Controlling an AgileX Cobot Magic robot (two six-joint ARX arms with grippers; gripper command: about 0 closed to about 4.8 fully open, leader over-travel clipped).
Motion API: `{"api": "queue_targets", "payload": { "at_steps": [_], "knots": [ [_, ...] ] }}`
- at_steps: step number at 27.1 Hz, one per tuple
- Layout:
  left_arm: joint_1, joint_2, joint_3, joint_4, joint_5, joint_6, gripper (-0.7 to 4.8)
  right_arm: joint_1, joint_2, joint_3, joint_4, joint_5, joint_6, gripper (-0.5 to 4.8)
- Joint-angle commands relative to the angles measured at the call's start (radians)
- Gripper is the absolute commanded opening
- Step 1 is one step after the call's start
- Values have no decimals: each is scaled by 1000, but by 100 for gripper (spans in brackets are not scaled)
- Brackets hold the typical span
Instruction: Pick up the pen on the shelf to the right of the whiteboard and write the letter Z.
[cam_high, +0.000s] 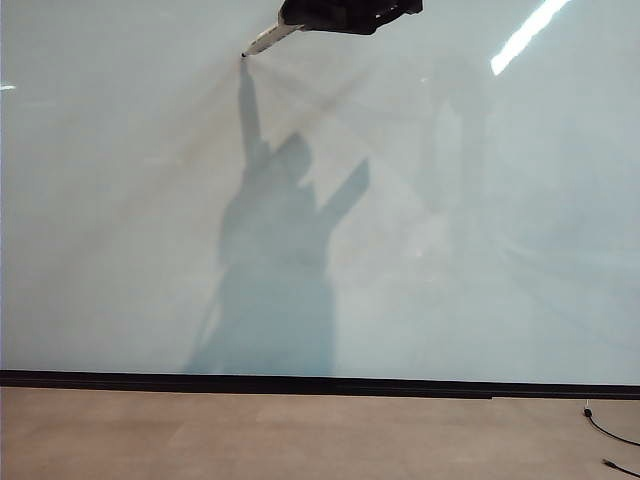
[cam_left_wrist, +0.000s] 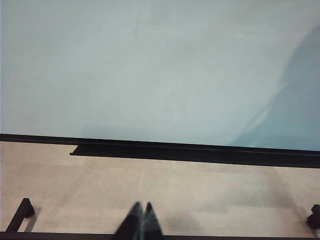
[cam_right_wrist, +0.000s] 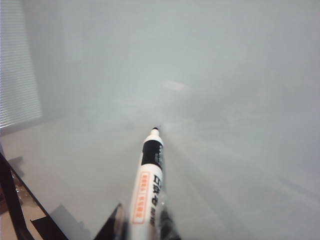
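The whiteboard (cam_high: 450, 250) fills most of the exterior view, pale and glossy, with a black strip along its lower edge. High on it, my right gripper (cam_high: 300, 20) is shut on the pen (cam_high: 268, 40), a slim white marker whose black tip sits at or just off the board; whether it touches I cannot tell. The right wrist view shows the pen (cam_right_wrist: 149, 180) gripped between the black fingers (cam_right_wrist: 116, 225) of my right gripper (cam_right_wrist: 142, 227), tip pointing at the whiteboard (cam_right_wrist: 225, 100). No letter Z shows. My left gripper (cam_left_wrist: 142, 206) hangs shut and empty over the tan floor.
A black shelf (cam_left_wrist: 200, 152) runs under the whiteboard (cam_left_wrist: 150, 65) in the left wrist view. A black cable (cam_high: 610, 435) lies on the floor at the lower right. Black frame feet (cam_left_wrist: 20, 214) stand on the floor near the left gripper. The arm's shadow falls across the board.
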Motion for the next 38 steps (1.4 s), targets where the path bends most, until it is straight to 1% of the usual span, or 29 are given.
{"api": "queue_targets", "payload": {
  "at_steps": [1,9,12,22,38],
  "knots": [
    [0,0,2,5,0,5,-4,1,-4,6,19,13,-12,-6],
    [0,0,2,5,0,5,-4,-5,-5,6,57,18,-15,-6],
    [0,0,2,5,0,5,-4,-4,-5,6,48,60,-15,-6],
    [0,0,2,5,0,5,-5,-5,-11,6,39,93,-16,-6],
    [0,0,2,5,0,5,-4,-6,-81,-10,-67,184,-42,-6]
  ]
}}
